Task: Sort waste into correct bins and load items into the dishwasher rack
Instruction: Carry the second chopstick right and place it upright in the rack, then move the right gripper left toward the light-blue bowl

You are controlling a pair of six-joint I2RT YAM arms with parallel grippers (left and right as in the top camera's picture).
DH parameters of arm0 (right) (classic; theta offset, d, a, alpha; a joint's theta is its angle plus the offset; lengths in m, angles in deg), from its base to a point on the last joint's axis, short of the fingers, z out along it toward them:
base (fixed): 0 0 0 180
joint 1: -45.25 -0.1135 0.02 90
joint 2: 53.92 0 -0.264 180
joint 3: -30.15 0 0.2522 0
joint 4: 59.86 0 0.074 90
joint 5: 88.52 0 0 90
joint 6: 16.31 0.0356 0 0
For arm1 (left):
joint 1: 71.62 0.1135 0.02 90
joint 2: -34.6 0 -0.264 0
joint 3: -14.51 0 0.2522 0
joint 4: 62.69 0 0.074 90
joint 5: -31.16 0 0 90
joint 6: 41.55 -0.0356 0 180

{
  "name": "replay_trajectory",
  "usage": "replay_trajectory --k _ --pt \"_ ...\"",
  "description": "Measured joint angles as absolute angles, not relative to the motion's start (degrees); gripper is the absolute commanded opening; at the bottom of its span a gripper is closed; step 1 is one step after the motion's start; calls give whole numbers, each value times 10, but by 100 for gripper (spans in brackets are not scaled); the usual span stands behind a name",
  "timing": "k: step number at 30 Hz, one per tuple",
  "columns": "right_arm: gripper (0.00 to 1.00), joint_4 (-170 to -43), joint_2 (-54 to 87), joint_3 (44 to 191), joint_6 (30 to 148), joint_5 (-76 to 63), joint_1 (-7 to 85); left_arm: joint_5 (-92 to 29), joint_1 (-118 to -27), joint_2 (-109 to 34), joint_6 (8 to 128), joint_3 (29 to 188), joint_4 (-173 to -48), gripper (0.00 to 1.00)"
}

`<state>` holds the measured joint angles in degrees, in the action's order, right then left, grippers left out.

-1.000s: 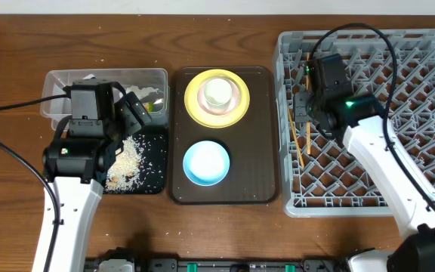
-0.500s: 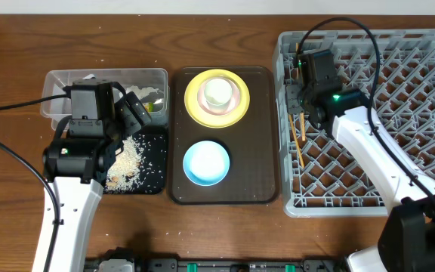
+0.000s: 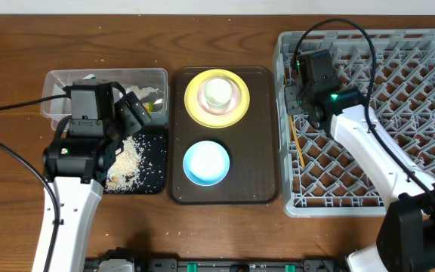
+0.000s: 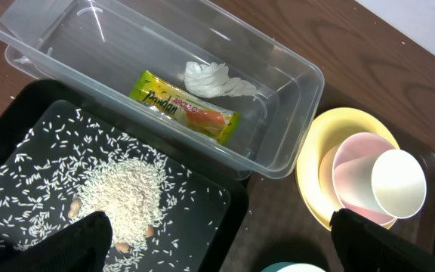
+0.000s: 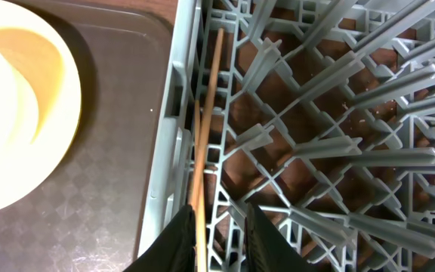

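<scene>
Two thin wooden chopsticks (image 5: 208, 128) lie lengthwise inside the grey dishwasher rack (image 3: 368, 204), pressed along its wall on the side nearest the brown serving tray (image 3: 263, 136), among the upright pegs. The right gripper (image 5: 219, 215) hangs directly over them with its two black fingers only narrowly parted. The gap is wider than the sticks, and one stick runs against the inner face of one finger without being clamped. The rest of the rack holds no dishes. Just beside the rack, the brown tray carries a round yellow plate (image 3: 195, 106) at the far end. A pale pink bowl (image 3: 236, 94) sits on the plate, and a small white cup (image 3: 218, 92) sits inside that bowl. A light blue bowl (image 3: 205, 162) stands alone at the tray's near end. On the other side of the tray sits a clear plastic tub (image 4: 293, 91) containing a yellow-green snack wrapper (image 4: 186, 115) and a crumpled white tissue (image 4: 216, 79). Touching the tub's near side is a shallow black tray (image 4: 21, 121) with a heap of white rice grains (image 4: 119, 189) and scattered grains around it. The left gripper (image 4: 221, 227) hovers above the black tray, its fingers spread wide and holding nothing. Everything rests on a wooden table (image 3: 217, 45).
</scene>
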<state>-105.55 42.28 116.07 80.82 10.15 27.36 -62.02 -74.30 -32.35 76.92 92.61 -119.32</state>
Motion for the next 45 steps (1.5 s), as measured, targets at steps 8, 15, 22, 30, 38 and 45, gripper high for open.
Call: replay_trajectory --k 8,15,22,30,38,45 --pt "21 -1059 423 1161 808 85 273 -620 -743 -324 769 926 -1193 95" --pt "20 -1064 409 1161 809 -23 269 -620 -743 -324 769 926 -1193 95" --pt "22 -1067 403 1161 822 -144 220 -620 -743 -324 769 926 -1193 95" --pt "25 -1067 403 1161 827 -172 107 -620 -743 -324 769 926 -1193 95" --pt "28 -1062 403 1161 828 -75 -30 -620 -743 -324 769 926 -1193 95" --pt "31 -1050 410 1161 829 -16 -93 -620 -743 -324 769 926 -1193 95"
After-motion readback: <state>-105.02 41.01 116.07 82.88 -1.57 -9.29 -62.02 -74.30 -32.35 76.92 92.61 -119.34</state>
